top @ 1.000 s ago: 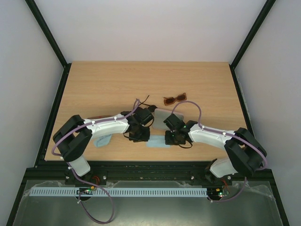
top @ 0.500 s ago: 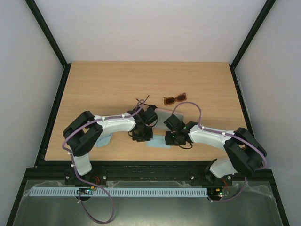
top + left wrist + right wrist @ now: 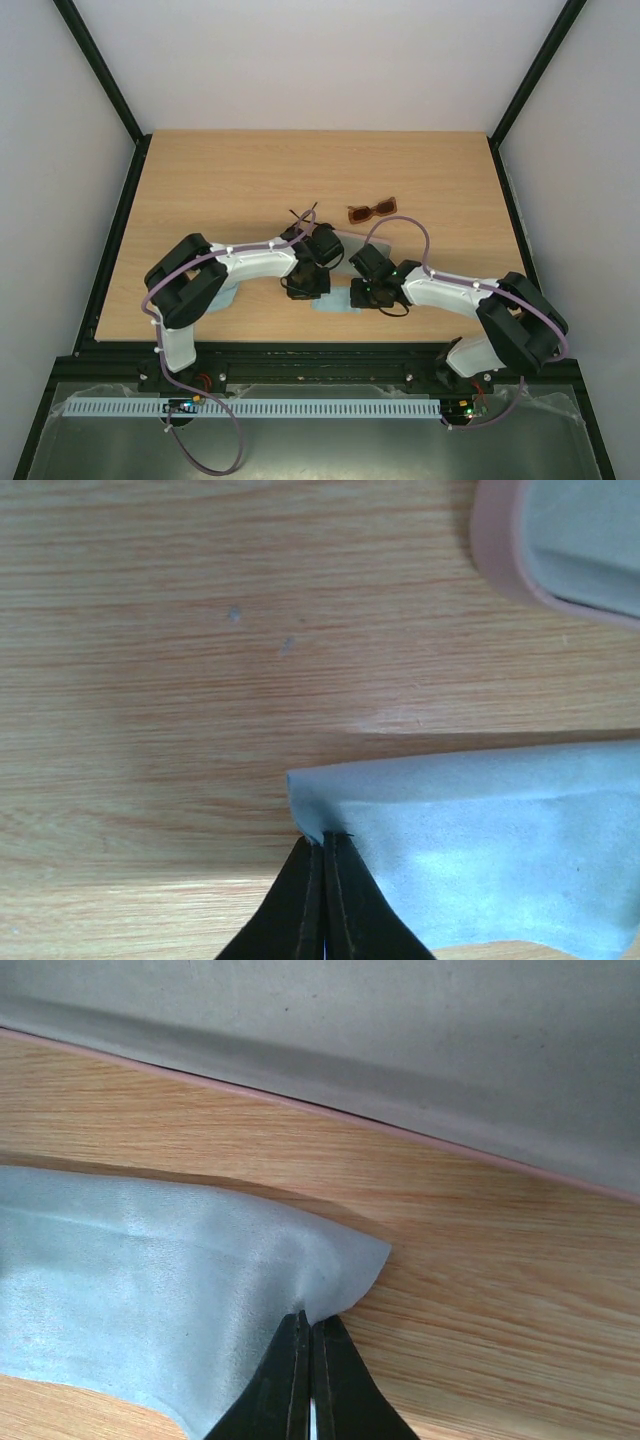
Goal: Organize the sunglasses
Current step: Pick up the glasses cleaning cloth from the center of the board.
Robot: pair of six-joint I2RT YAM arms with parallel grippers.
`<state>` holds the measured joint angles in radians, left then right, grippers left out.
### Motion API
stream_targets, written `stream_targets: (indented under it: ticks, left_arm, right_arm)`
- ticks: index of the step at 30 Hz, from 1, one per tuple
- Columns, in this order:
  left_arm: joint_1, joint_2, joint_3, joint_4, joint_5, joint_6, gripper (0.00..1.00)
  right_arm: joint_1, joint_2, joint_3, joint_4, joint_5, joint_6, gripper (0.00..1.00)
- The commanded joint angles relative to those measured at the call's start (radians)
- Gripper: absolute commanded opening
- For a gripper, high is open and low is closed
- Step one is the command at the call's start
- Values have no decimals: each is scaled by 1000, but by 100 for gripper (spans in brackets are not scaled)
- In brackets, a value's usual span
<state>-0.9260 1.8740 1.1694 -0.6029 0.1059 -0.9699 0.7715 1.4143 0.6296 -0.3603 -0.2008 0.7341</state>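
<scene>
The reddish-brown sunglasses lie folded on the table beyond both arms. Thin black wire, probably the aviator sunglasses, pokes out behind the left wrist; most of it is hidden. A light blue cloth lies between the two grippers. My left gripper is shut on the cloth's left corner, fingertips pinched together. My right gripper is shut on the opposite corner of the cloth, its tips closed over the edge, which lifts slightly off the wood.
A flat pink case with grey lining lies just beyond the cloth, close to both wrists. A second light blue cloth lies under the left arm. Dark frame posts border the table sides.
My left arm has lowered to the blue cloth and its gripper has shut on the cloth's corner. The right gripper has held its grip without moving.
</scene>
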Motion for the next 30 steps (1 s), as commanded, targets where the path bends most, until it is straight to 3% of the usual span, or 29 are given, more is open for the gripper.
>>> stream_targets:
  ticks: [1, 18, 30]
  left_arm:
    - [-14, 80, -30, -41, -22, 4, 2]
    - [37, -96, 68, -51, -46, 62, 2]
    - [98, -79, 187, -41, -1, 135, 2]
  right_arm:
    - [-1, 5, -38, -8, 15, 11, 1]
    - [-3, -93, 106, -92, 90, 23, 1]
    - [-7, -66, 213, -153, 236, 37, 1]
